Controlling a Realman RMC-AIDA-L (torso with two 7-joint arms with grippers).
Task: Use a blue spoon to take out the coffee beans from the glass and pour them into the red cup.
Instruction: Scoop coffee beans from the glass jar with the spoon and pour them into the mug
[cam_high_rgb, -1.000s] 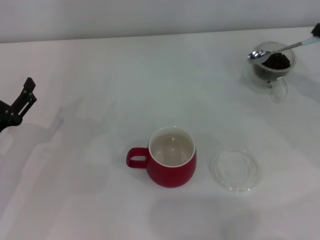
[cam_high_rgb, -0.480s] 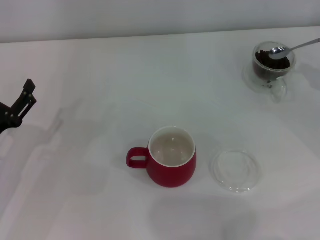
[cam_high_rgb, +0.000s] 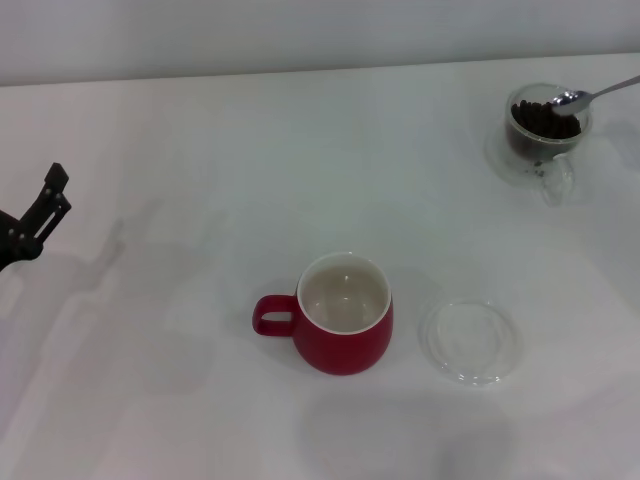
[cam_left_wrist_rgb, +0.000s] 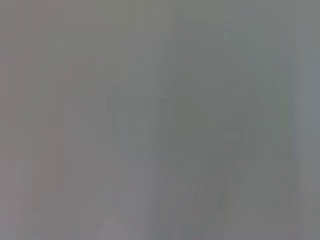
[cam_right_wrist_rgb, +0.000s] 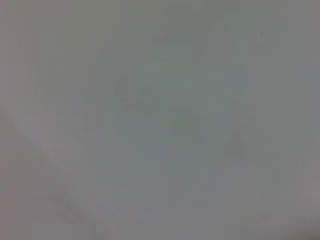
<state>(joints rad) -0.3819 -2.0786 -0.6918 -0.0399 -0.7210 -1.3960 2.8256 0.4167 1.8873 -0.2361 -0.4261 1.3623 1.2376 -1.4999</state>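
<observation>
The red cup (cam_high_rgb: 345, 315) stands near the middle of the table in the head view, its handle pointing left and its cream inside bare. At the far right back, the glass (cam_high_rgb: 543, 135) holds a heap of dark coffee beans (cam_high_rgb: 543, 120). The blue spoon (cam_high_rgb: 570, 98) has its metal bowl at the right side of the glass's rim, over the beans, and its neck runs off the right edge. The right gripper holding it is out of view. My left gripper (cam_high_rgb: 35, 215) hangs at the left edge, far from everything. Both wrist views show only blank grey.
A flat, shallow clear glass dish (cam_high_rgb: 470, 340) lies just right of the red cup. The white table (cam_high_rgb: 200, 150) ends against a pale wall at the back.
The spoon's bowl moved right from beyond the glass's left rim, went down onto the beans, and now sits at the right rim. The left gripper drifted slightly left.
</observation>
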